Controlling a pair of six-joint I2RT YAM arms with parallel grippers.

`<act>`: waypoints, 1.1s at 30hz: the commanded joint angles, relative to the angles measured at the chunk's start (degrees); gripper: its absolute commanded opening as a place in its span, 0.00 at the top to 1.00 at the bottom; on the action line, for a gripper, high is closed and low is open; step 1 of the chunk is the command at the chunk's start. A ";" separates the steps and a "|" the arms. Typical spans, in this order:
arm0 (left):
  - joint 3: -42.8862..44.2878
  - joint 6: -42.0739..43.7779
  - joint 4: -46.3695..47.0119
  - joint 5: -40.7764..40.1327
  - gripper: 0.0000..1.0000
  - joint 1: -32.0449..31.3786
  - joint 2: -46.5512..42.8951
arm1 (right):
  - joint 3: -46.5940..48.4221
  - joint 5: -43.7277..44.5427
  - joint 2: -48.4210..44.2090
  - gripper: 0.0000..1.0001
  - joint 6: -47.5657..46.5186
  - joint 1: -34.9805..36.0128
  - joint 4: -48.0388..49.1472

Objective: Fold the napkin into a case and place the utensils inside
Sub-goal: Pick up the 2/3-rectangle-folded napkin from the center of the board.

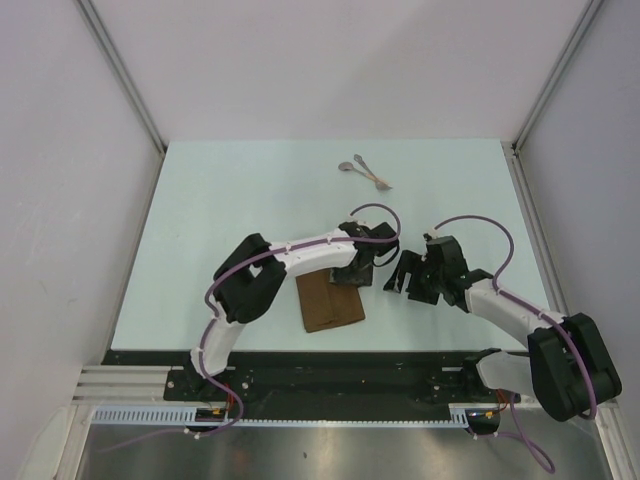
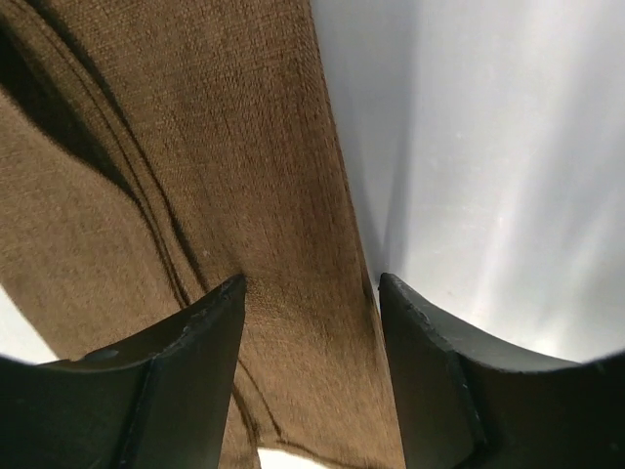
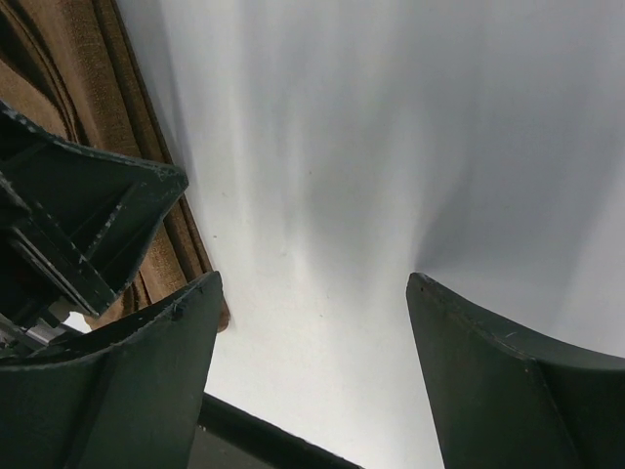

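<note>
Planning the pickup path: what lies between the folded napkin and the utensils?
Top view: left gripper at napkin's far edge, then bare table up to utensils.

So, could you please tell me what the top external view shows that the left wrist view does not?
Only the top external view shows the two utensils lying at the far side of the table, both arms, and the open right gripper beside the napkin. Only the left wrist view shows the napkin's weave and fold creases up close, with the open left gripper over its edge. Both show the folded brown napkin on the table.
</note>
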 commanded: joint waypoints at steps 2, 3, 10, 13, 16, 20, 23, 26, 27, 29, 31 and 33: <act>1.28 -1.73 -0.20 -1.45 0.44 -0.46 2.96 | 1.15 -0.23 1.16 0.18 -1.76 -0.53 0.70; 0.58 -1.47 0.06 -1.28 0.47 -0.46 3.14 | 1.33 -0.32 1.34 0.18 -1.85 -0.62 1.05; -9.34 2.84 9.72 2.15 0.83 0.33 -3.26 | 4.40 -3.91 4.24 0.16 -3.07 -0.71 3.77; -14.97 4.77 14.91 4.61 0.96 1.55 -8.61 | 5.64 -7.77 6.70 0.15 -3.16 -0.71 7.19; -21.82 7.06 22.19 9.43 1.00 3.58 -15.11 | 6.86 -11.29 10.47 0.14 -2.20 -0.71 10.54; -29.91 8.38 30.64 16.73 1.00 5.78 -22.25 | 9.41 -12.80 15.05 0.15 0.34 1.39 16.68; -32.03 8.47 32.23 20.15 1.00 6.48 -24.28 | 11.78 -11.58 18.56 0.16 2.62 3.59 21.42; -33.35 8.21 32.84 21.05 1.00 6.83 -26.12 | 13.54 -11.39 22.51 0.17 5.00 4.39 25.81; -34.22 8.12 32.93 21.31 1.00 7.18 -26.65 | 13.72 -11.13 23.13 0.17 6.49 4.74 26.79; -35.28 8.12 33.46 21.57 1.00 7.54 -27.88 | 14.07 -11.04 25.24 0.18 7.99 5.62 29.77; -35.81 8.12 33.46 22.01 1.00 8.06 -28.50 | 14.69 -9.64 26.30 0.19 9.14 7.11 30.58; -36.86 7.86 34.16 22.36 1.00 8.50 -29.46 | 14.78 -6.67 27.27 0.20 9.66 8.08 31.11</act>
